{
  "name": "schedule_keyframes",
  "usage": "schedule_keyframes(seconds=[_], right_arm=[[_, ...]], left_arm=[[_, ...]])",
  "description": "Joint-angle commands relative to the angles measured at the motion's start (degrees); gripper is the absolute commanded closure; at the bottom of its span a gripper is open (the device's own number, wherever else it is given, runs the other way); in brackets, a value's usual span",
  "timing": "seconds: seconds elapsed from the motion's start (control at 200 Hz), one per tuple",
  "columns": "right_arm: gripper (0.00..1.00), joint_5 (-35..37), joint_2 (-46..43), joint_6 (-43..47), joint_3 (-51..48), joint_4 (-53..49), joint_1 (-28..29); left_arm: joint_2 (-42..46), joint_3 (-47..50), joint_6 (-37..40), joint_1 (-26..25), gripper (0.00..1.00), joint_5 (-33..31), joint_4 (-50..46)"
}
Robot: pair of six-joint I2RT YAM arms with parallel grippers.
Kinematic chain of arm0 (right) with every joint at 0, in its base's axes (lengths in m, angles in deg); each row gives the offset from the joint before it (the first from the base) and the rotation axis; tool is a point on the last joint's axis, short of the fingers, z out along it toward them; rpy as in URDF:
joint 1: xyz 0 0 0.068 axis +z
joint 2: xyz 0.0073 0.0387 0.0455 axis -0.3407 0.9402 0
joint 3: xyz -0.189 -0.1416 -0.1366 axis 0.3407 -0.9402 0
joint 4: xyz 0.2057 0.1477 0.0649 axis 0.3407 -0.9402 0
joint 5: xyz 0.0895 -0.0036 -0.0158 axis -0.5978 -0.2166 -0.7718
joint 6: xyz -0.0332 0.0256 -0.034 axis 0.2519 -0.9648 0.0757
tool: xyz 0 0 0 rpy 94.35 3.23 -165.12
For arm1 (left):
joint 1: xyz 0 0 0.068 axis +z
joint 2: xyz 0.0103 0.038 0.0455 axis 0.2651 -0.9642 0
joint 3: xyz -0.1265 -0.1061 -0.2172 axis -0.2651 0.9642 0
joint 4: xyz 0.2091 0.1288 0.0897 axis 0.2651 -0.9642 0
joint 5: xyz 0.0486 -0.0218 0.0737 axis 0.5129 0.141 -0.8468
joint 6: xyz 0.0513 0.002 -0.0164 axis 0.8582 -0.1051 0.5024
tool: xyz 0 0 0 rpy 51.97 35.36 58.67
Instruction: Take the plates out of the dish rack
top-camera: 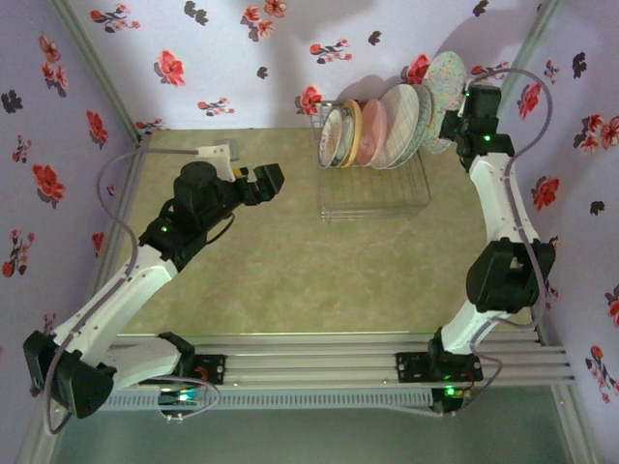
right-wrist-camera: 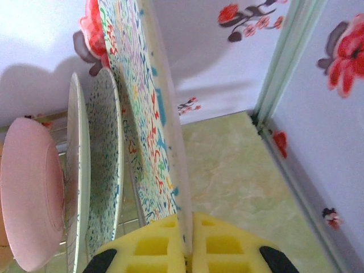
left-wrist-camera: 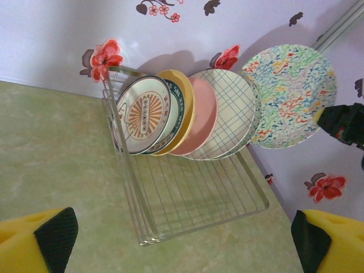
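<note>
A large plate with coloured squiggles stands on edge, its rim pinched between the yellow pads of my right gripper, which is shut on it. From above, this plate sits higher and further right than the others, near the back wall, with the right gripper at its right side. The wire dish rack holds several upright plates: orange-patterned, yellow, pink, checked and speckled. My left gripper hovers open to the left of the rack, and its yellow fingers are wide apart with nothing between them.
The rack stands at the back right of the green marbled table. Flowered walls close in the back and both sides, and a metal corner post runs up beside the right gripper. A rail lines the near edge.
</note>
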Motion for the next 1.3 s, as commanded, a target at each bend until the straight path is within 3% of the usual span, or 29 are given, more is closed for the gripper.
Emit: schedule_keyframes(seconds=[0.0, 0.245, 0.495, 0.605, 0.725, 0.955, 1.085, 1.3], right_arm=[[1.0, 4.15, -3.99, -0.47, 2.88, 0.15, -0.22], [1.0, 7.75, -9.83, -4.06, 2.85, -4.36, -0.15], [1.0, 7.3, -19.56, -10.2, 0.34, -9.92, 0.13], [1.0, 2.79, -22.83, -12.66, 0.31, -12.52, 0.13], [1.0, -7.24, -26.34, -16.72, -2.26, -11.23, 0.22], [1.0, -23.44, -30.95, -28.18, -10.42, -3.22, 1.04], [1.0, -31.57, -31.64, -38.03, -15.39, 6.59, 1.23], [1.0, -38.2, -29.66, -48.29, -18.89, 15.61, 3.01]], left_arm=[[0.66, 0.14, -0.88, -0.79, 0.0, 1.22, 3.07], [-1.58, -1.3, -2.49, -1.4, 0.0, 2.31, 4.42], [-9.34, -5.83, -9.9, -1.89, 0.0, 7.35, 6.13], [-13.6, -8.48, -13.38, -2.49, 0.0, 10.94, 8.06], [-18.63, -11.49, -16.93, -3.52, 0.01, 14.07, 10.41], [-26.57, -17.8, -23.49, -4.75, 0.02, 17.52, 15.59], [-29.4, -20.51, -25.67, -4.74, 0.03, 18.09, 15.98], [-33.62, -24.75, -28.43, -4.3, 0.07, 18.23, 13.88]])
